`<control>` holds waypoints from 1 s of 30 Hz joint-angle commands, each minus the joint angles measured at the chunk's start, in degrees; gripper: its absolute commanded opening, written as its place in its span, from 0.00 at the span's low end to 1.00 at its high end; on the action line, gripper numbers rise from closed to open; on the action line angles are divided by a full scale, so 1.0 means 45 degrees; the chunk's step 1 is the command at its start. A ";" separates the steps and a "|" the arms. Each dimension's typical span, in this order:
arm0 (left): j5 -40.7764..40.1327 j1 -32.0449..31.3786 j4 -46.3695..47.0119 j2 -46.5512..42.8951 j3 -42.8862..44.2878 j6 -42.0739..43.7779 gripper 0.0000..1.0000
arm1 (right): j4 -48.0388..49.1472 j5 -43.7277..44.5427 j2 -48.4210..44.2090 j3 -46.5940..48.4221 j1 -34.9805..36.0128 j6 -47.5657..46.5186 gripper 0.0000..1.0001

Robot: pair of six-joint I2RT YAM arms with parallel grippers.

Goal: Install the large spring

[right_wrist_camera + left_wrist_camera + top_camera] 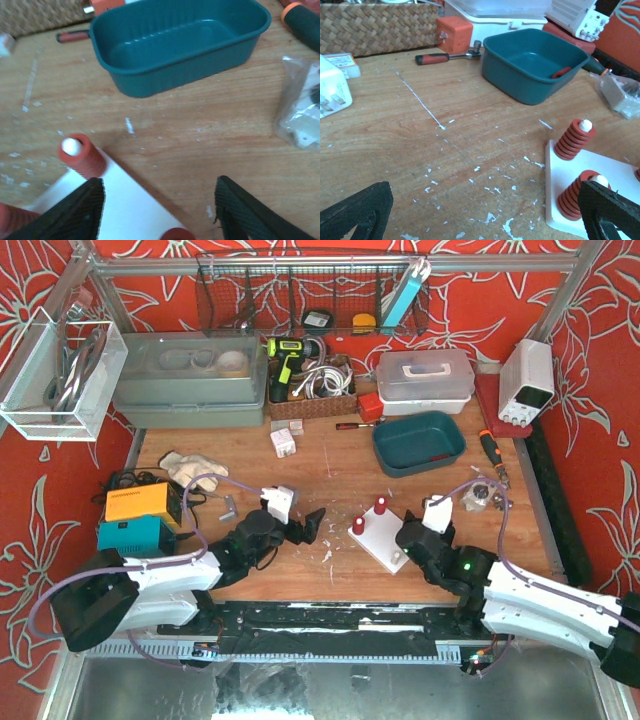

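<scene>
The large spring (177, 234) is seen on the white board (125, 195), between the jaws of the half-open, empty right pincer (159, 181). The left pincer (484, 186) is wide open and empty. On withdrawal, the spring may be snagged and lifted off.

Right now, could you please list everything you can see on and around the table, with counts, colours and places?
peg board: one, white, table front centre
springs: three, red, standing on board
tub: one, teal, behind board
lidded box: one, clear, back right
lidded bin: one, grey-green, back left
wicker basket: one, tan, back centre
power supply: one, white, far right
ratchet driver: one, red-handled, near basket
parts bag: one, clear, right of board
left tool: one, black, open, empty
right tool: one, black, open, above board
</scene>
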 commanded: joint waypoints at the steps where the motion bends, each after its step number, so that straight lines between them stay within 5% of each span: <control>1: 0.0748 0.0031 -0.0085 -0.0007 0.0272 0.0430 1.00 | -0.1380 -0.1166 -0.0537 0.1464 -0.0283 -0.1197 0.67; 7: 0.2238 0.0029 -0.3651 -0.0036 0.3020 -0.0876 1.00 | -0.3310 -0.2771 -0.0546 0.3869 -0.0897 -0.2271 0.88; 13: 0.2517 0.0022 -0.5496 -0.0455 0.4352 -0.1558 1.00 | -0.2486 -0.3705 0.0040 0.4760 -0.2557 -0.3169 0.99; 22: 0.1090 0.0029 -0.7650 -0.0860 0.4856 -0.2061 1.00 | 0.2841 -0.4427 0.3435 0.4840 -0.5561 -0.4252 0.95; 26: 0.1465 0.0012 -0.7607 -0.2492 0.3853 -0.3973 1.00 | 0.2450 -0.6033 0.5539 0.6468 -0.6651 -0.3192 0.88; 30: 0.1134 0.0010 -1.1018 -0.3394 0.5033 -0.5832 1.00 | -0.0751 -0.7601 0.8059 0.9322 -0.7689 -0.2158 0.80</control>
